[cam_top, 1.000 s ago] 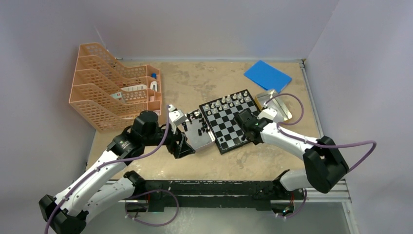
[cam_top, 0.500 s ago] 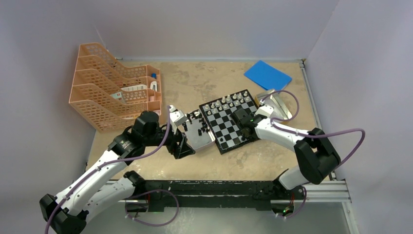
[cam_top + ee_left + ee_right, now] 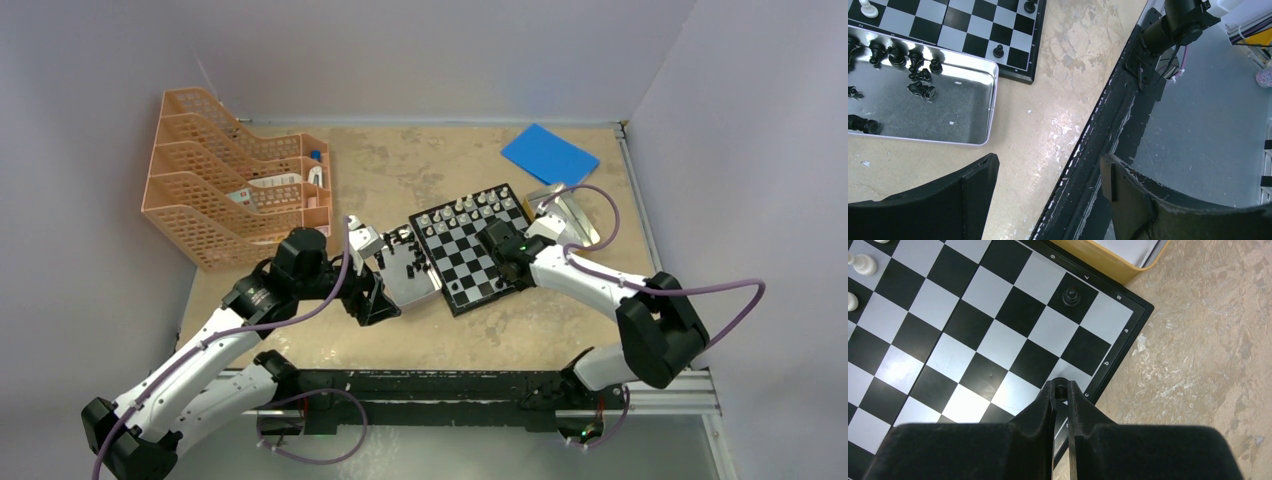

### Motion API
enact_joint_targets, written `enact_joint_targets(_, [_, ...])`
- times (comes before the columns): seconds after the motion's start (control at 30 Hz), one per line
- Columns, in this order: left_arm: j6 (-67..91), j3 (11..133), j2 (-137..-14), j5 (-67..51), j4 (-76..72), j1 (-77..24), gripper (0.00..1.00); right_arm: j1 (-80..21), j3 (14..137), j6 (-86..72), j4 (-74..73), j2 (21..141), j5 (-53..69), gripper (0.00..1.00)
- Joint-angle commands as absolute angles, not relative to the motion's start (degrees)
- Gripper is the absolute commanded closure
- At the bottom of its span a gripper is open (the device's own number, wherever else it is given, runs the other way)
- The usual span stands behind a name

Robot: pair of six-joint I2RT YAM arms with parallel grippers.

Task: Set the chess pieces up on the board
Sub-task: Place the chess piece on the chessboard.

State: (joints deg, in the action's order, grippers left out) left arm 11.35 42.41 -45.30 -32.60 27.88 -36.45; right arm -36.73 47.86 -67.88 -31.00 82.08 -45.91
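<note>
The right gripper [image 3: 1060, 390] is nearly closed, its tips pinching a small black piece [image 3: 1060, 384] above the board [image 3: 973, 345] (by the lettered border). A black pawn [image 3: 1070, 295] stands alone; white pieces [image 3: 863, 263] stand at the upper left.

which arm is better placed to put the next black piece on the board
Right. The right gripper is shut on a black piece above an edge square of the board. The left gripper hangs open and empty beside the tin.
</note>
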Motion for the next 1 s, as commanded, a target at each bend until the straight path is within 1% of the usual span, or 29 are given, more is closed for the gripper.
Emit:
enact_joint_targets(0.0, [11.0, 42.5, -44.4, -32.7, 25.6, -36.3, 0.26, -36.6, 48.1, -68.3, -33.0, 81.6, -47.9, 0.92])
enact_joint_targets(0.37, [11.1, 42.4, -44.5, -33.0, 25.5, -36.3, 0.26, -36.7, 49.2, -68.7, -34.1, 84.5, -49.0, 0.92])
enact_joint_targets(0.63, [11.1, 42.4, -44.0, -33.0, 25.5, -36.3, 0.26, -36.7, 49.1, -68.7, -33.9, 84.5, -48.8, 0.88])
enact_joint_targets(0.97, [11.1, 42.3, -43.6, -33.1, 25.5, -36.4, 0.26, -36.8, 49.0, -67.6, -32.5, 85.0, -48.3, 0.88])
